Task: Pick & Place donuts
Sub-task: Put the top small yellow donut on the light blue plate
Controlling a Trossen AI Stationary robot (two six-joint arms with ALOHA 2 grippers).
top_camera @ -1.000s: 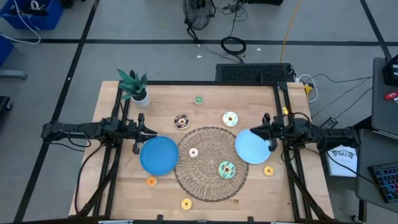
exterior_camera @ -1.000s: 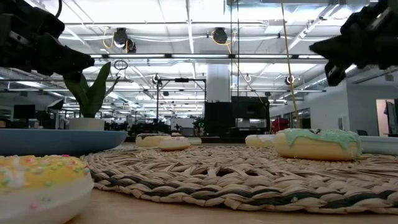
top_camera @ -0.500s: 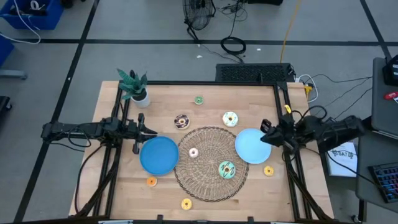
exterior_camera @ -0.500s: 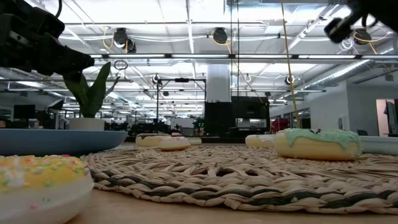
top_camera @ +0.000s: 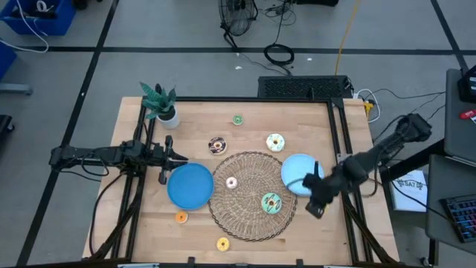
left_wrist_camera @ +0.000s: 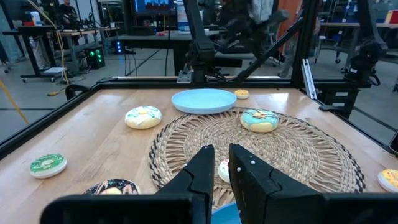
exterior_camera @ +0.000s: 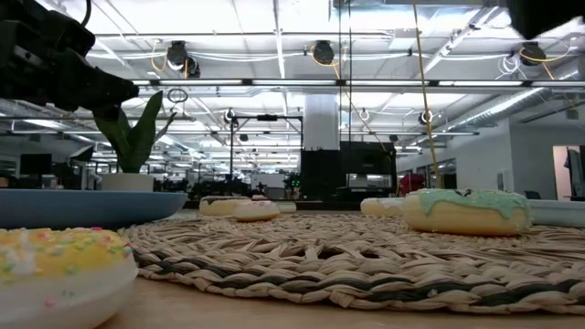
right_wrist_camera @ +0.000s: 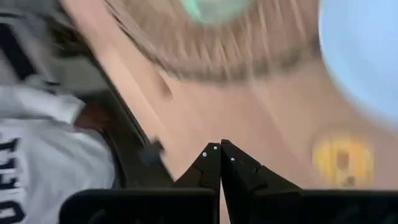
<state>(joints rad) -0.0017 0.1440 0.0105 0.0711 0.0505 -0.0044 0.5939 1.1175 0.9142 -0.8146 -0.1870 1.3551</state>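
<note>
In the high view several donuts lie about: a green-iced one [top_camera: 271, 202] and a small pink one [top_camera: 231, 182] on the wicker mat [top_camera: 249, 223], and a chocolate one [top_camera: 217, 145], a white one [top_camera: 275, 141], a small green one [top_camera: 237, 119], an orange one [top_camera: 181, 217] and a yellow one [top_camera: 222, 243] on the wood. My right gripper [top_camera: 313, 211] hangs shut near the mat's right rim, touching nothing. Its wrist view shows the fingertips [right_wrist_camera: 221, 145] over bare wood beside a small orange donut [right_wrist_camera: 344, 160]. My left gripper [top_camera: 166, 158] waits by the dark blue plate [top_camera: 190, 186], open by a narrow gap [left_wrist_camera: 222, 157].
A light blue plate [top_camera: 297, 171] lies just beyond my right gripper, partly under its arm. A potted plant [top_camera: 161, 104] stands at the far left corner. Black frame rails run along the table's left and right sides. Bare wood shows along the near edge.
My right arm has swung from beside the light blue plate's right rim toward the table's near edge. It has tipped downward and now stands over the spot of the small orange donut. Its fingers have also left the low view's upper right. No donut has moved.
</note>
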